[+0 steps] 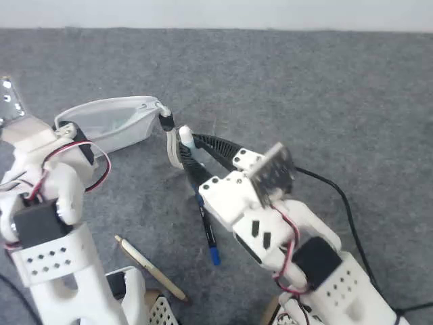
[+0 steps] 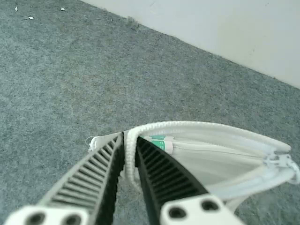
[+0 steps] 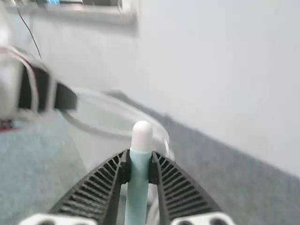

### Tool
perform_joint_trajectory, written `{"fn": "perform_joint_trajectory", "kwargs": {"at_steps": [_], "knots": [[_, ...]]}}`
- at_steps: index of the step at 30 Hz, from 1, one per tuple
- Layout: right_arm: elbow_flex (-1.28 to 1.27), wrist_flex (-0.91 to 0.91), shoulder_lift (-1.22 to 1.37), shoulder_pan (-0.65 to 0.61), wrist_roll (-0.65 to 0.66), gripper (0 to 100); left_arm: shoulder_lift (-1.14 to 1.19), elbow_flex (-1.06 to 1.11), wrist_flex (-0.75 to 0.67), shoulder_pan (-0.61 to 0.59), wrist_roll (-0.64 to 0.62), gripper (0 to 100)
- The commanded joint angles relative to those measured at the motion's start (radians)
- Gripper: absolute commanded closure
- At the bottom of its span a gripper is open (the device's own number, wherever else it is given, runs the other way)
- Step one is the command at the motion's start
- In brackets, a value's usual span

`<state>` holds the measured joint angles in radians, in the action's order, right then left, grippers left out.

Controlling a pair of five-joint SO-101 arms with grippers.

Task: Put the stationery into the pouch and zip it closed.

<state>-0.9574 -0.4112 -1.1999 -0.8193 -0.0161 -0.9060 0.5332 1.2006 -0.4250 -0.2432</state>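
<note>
Currently right tool point(image 3: 139, 160) grips pen point(image 3: 141, 133) near pouch point(image 1: 108, 125).

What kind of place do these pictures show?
Likely a robotics lab bench: a table covered in grey felt-like cloth, a bare white wall, the left gripper shut on a pouch and the right gripper on a pen.

right gripper point(image 3: 139, 161) clamped on teal pen point(image 3: 138, 180), its white rounded tip poking out past the fingertips; white pouch point(image 3: 105, 129) just beyond the pen, mouth open, blurry; other arm point(image 3: 29, 89) beside pouch; grey carpet point(image 3: 243, 187) under pen, pale wall point(image 3: 220, 70) behind
</note>
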Motion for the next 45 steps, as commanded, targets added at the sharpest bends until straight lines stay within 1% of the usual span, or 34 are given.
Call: {"fn": "perform_joint_trajectory", "kwargs": {"at_steps": [1, 9, 22, 26, 35, 39, 45], "knots": [[-0.008, 0.101, -0.071, -0.028, 0.015, 99.3, -0.005, -0.024, -0.020, 0.003, 0.015, 99], [-0.012, 0.318, -0.073, -0.074, 0.015, 99.3, -0.005, -0.022, -0.017, 0.003, 0.017, 99], [0.006, 0.584, -0.050, -0.074, 0.017, 99.3, -0.005, -0.002, -0.021, 0.005, 0.017, 99], [0.083, 0.654, 0.071, -0.070, 0.017, 99.3, -0.006, -0.007, -0.018, 0.003, 0.017, 99], [0.319, 0.819, 0.455, -0.070, 0.017, 99.3, -0.006, -0.004, -0.020, 0.005, 0.017, 99], [0.364, 0.826, 0.530, -0.074, 0.015, 99.3, -0.009, -0.002, -0.015, 0.003, 0.017, 99], [0.385, 0.828, 0.573, -0.073, 0.015, 99.3, -0.006, -0.002, -0.020, 0.000, 0.017, 99]]}}
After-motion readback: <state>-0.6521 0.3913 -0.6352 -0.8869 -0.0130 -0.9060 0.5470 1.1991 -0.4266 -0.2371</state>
